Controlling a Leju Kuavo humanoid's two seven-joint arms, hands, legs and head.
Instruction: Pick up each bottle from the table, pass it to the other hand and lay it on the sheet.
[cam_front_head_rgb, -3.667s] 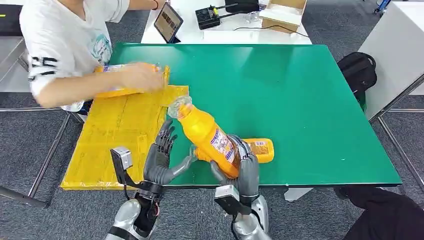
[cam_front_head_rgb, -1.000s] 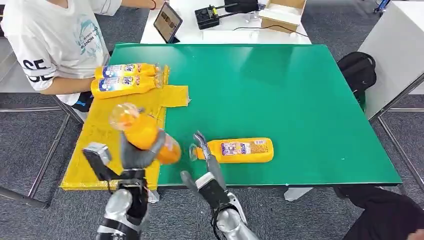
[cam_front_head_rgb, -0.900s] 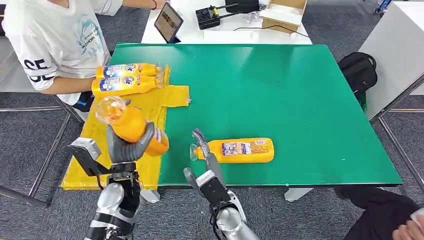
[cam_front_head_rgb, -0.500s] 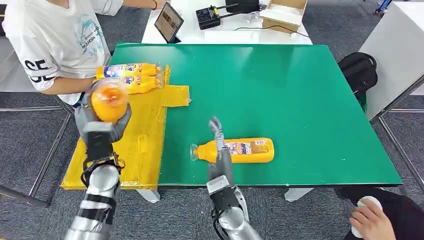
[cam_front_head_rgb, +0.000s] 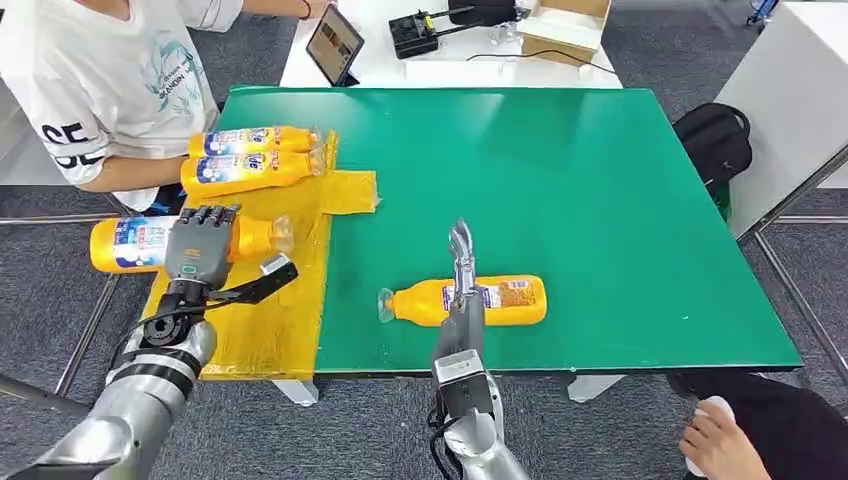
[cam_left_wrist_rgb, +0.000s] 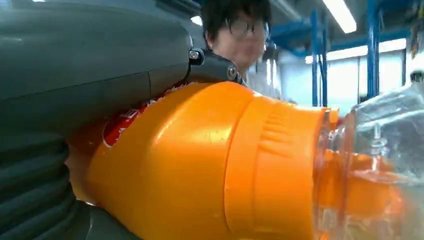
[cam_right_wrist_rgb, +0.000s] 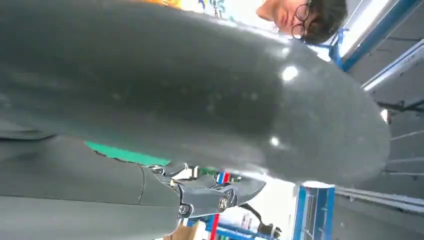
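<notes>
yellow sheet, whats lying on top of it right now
Two orange bottles lie side by side at the yellow sheet's far end. The left hand holds a third bottle over its left edge; the sheet beneath that is hidden.

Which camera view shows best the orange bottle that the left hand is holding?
The head view: the held bottle shows nearly whole there, lying sideways in the left hand over the edge of the yellow sheet. The left wrist view gives only a close look at its orange shoulder and clear neck. The right wrist view does not help with it.
</notes>
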